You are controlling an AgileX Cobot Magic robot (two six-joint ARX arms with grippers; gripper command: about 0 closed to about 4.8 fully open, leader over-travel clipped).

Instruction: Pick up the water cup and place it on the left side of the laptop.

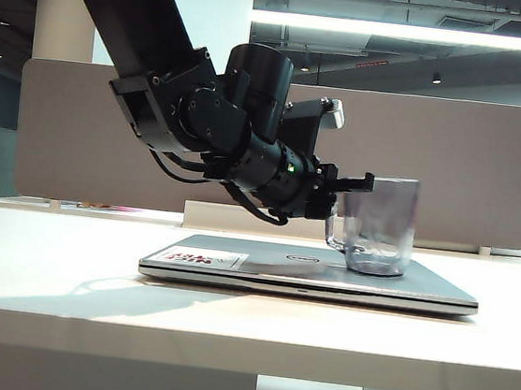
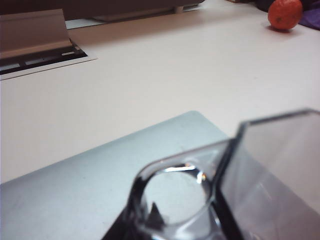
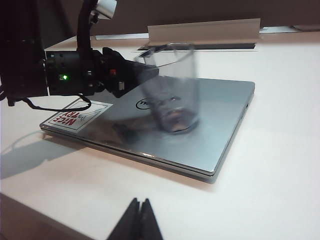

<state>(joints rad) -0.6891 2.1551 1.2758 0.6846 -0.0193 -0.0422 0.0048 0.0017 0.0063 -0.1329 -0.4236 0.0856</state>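
The water cup (image 1: pixel 381 223), clear and grey-tinted, stands on the lid of the closed silver laptop (image 1: pixel 261 269), towards its right end. My left gripper (image 1: pixel 350 194) reaches in from the left at the cup's handle. In the left wrist view the handle loop (image 2: pixel 172 172) sits between the dark jaws, with one fingertip (image 2: pixel 155 216) showing through it, so the gripper is closing on the handle. The right wrist view shows the cup (image 3: pixel 172 85) blurred on the laptop (image 3: pixel 215 135), with the left gripper (image 3: pixel 132 75) against it. My right gripper (image 3: pixel 139 206) is shut and holds nothing, low over the table in front of the laptop.
A white sticker with red letters (image 3: pixel 75 117) lies on the lid's left corner. A grey partition (image 1: pixel 490 165) runs behind the desk, with a white cable tray (image 3: pixel 205 31) before it. An orange (image 2: pixel 285 14) lies far off on the table.
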